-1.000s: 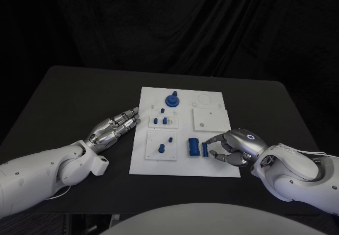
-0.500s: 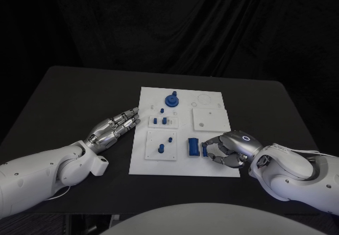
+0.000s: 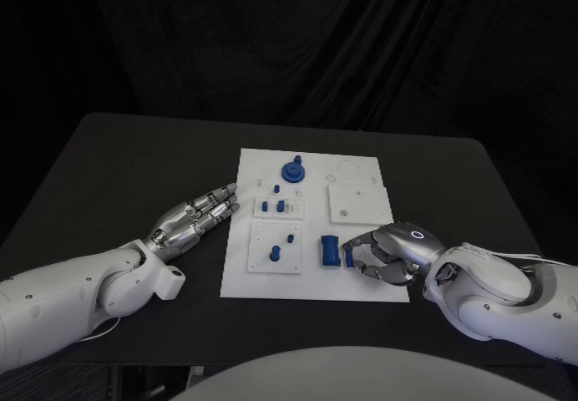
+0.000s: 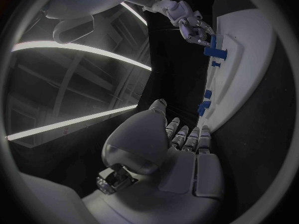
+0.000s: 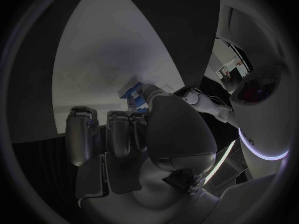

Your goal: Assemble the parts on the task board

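Note:
The white task board (image 3: 316, 284) lies mid-table. On it are a round blue part (image 3: 293, 172), small blue pegs (image 3: 273, 205), more pegs (image 3: 280, 251) on a raised plate, and a blue block (image 3: 327, 251). My right hand (image 3: 387, 253) hovers over the board's near right part, fingers curled in, pinching a narrow blue part (image 3: 349, 256) just right of the block. The right wrist view shows that part (image 5: 133, 94) between thumb and fingertips above the board (image 5: 106, 59). My left hand (image 3: 193, 219) hovers above the table, fingers straight, beside the board's left edge and holding nothing.
A raised white square plate (image 3: 357, 203) sits on the board's right half, behind the right hand. Black table (image 3: 133, 167) surrounds the board on all sides. In the left wrist view the board (image 4: 249, 50) lies beyond the left hand (image 4: 181, 139).
My right hand has crept slightly left toward the blue block and kept its fingers curled around the narrow blue part. The left hand has not moved.

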Controlling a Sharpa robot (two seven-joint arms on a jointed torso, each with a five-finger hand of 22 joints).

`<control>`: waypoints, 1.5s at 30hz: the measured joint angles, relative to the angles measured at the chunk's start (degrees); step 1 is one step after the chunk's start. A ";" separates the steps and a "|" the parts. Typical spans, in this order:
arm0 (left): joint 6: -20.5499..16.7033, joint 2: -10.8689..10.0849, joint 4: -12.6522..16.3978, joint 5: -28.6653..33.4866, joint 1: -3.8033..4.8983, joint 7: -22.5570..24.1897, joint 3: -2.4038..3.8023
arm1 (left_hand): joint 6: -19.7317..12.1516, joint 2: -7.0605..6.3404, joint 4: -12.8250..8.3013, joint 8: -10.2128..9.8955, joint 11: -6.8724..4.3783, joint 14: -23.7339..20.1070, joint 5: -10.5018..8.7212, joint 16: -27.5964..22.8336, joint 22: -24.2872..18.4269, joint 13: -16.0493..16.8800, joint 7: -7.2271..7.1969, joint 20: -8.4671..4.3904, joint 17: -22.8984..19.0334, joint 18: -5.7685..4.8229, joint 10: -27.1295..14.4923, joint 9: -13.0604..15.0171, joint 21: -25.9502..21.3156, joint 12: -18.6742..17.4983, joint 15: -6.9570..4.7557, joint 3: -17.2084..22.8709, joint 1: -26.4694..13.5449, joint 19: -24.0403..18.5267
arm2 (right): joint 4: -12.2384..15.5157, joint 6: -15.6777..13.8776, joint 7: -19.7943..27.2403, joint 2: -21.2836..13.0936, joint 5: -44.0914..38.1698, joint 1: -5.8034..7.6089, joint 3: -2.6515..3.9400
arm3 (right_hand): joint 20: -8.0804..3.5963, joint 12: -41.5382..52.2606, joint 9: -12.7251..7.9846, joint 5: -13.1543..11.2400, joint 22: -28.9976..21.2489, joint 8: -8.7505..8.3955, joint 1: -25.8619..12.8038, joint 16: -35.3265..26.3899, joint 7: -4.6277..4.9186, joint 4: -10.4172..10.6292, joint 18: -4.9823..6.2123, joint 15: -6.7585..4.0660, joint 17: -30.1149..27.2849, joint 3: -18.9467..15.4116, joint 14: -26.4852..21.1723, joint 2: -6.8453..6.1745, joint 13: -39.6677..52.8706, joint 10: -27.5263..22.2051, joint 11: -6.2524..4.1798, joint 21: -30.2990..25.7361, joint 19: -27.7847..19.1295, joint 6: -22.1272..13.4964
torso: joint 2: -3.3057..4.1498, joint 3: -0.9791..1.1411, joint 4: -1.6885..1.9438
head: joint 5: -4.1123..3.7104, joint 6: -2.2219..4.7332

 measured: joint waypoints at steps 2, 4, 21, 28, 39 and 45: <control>-0.05 0.00 0.01 0.00 0.00 0.00 0.00 | 0.00 0.00 0.00 0.00 0.00 0.00 0.00 0.00 0.00 0.00 0.00 0.02 0.00 0.00 0.00 0.01 0.00 0.00 0.00 0.00 0.00 0.02 | -0.06 -0.13 0.10 -0.02 -0.03 0.00 -0.01 | 0.00 0.00 0.00 -0.39 0.00 0.00 0.00 0.00 0.12 0.03 0.00 0.00 0.00 0.03 0.00 0.00 0.00 0.00 0.00 0.00 0.00 -0.13 | 0.00 0.00 0.00 | 0.05 0.00; -0.12 0.00 0.07 0.00 0.00 0.00 0.00 | 0.28 0.00 0.00 0.22 0.14 0.00 0.00 0.00 0.01 0.00 0.00 0.02 0.01 0.00 0.15 0.06 0.00 0.00 0.00 0.00 0.00 0.02 | -0.07 -0.43 0.27 -0.14 -0.04 0.00 -0.07 | 0.00 0.00 -0.06 -0.66 0.00 0.00 0.00 0.00 0.55 0.24 0.00 0.00 0.00 0.24 0.00 0.00 0.00 0.00 0.00 0.00 0.00 0.10 | 0.00 0.00 0.01 | 0.09 0.00; -3.27 -0.92 3.71 -0.08 -0.50 -1.06 -0.43 | 0.82 0.00 0.18 0.22 -0.19 -0.15 0.22 0.00 -0.12 -0.12 -2.49 -1.23 0.02 0.94 -0.19 0.11 -0.02 0.00 -2.49 -0.18 0.00 -0.07 | 0.88 -15.72 7.76 -2.01 1.85 4.03 -0.29 | 2.97 -21.48 4.64 -14.46 -1.60 5.81 1.17 -21.71 2.98 2.39 7.70 3.49 -23.80 1.71 -10.05 1.49 -7.28 -15.61 3.54 -37.73 -17.34 12.38 | -1.22 0.10 -0.03 | 0.34 0.00; -6.33 -3.05 7.84 -0.11 -0.50 -1.90 -0.43 | 2.86 -0.67 1.41 0.60 -0.91 -0.12 0.72 0.00 -0.12 -0.12 -3.46 -3.16 -0.02 1.46 0.14 0.31 -0.01 0.00 -4.64 -0.29 0.68 -0.02 | -0.61 -20.92 13.67 -0.78 7.42 5.84 -0.27 | 11.21 -49.64 4.96 -19.79 -23.60 1.36 -4.40 -55.75 4.63 2.86 8.45 12.15 -50.20 -1.21 -43.64 1.48 -34.01 -52.45 10.55 -75.07 -39.53 2.82 | -2.60 0.28 0.08 | 0.20 0.00; -10.84 -2.00 8.71 -0.13 -0.49 -2.33 -0.40 | -7.16 -1.65 3.26 -0.45 -3.78 -0.12 1.34 0.00 -0.12 -0.29 -11.69 -5.38 -0.03 1.84 -1.09 -0.92 -0.01 0.00 -6.29 -1.19 1.65 0.02 | -2.22 -18.98 20.90 -0.23 19.80 5.17 -0.29 | 14.66 -76.78 -3.00 -20.86 -68.26 -2.81 -5.14 -88.11 -3.04 3.39 3.53 10.06 -74.69 -8.53 -83.79 -0.64 -65.17 -82.95 7.98 -83.32 -81.98 -29.87 | -4.94 0.55 -0.49 | 1.63 0.00; -11.10 -1.98 8.67 -0.08 -0.49 -2.71 -0.11 | -10.06 -4.38 0.34 -1.00 -4.72 -0.10 -4.05 0.00 -0.11 -0.36 -9.81 -8.69 -0.02 1.71 -1.42 -1.45 -0.01 0.00 -7.70 0.73 -14.66 0.00 | -2.43 -18.92 20.92 0.10 20.12 5.18 -0.05 | 11.64 -79.92 -4.38 -23.92 -70.61 -3.81 -18.80 -88.13 -2.88 0.15 1.73 7.41 -74.86 -11.54 -84.19 0.09 -67.80 -83.66 4.73 -83.71 -83.30 -33.24 | -4.99 0.65 -0.57 | 1.66 0.47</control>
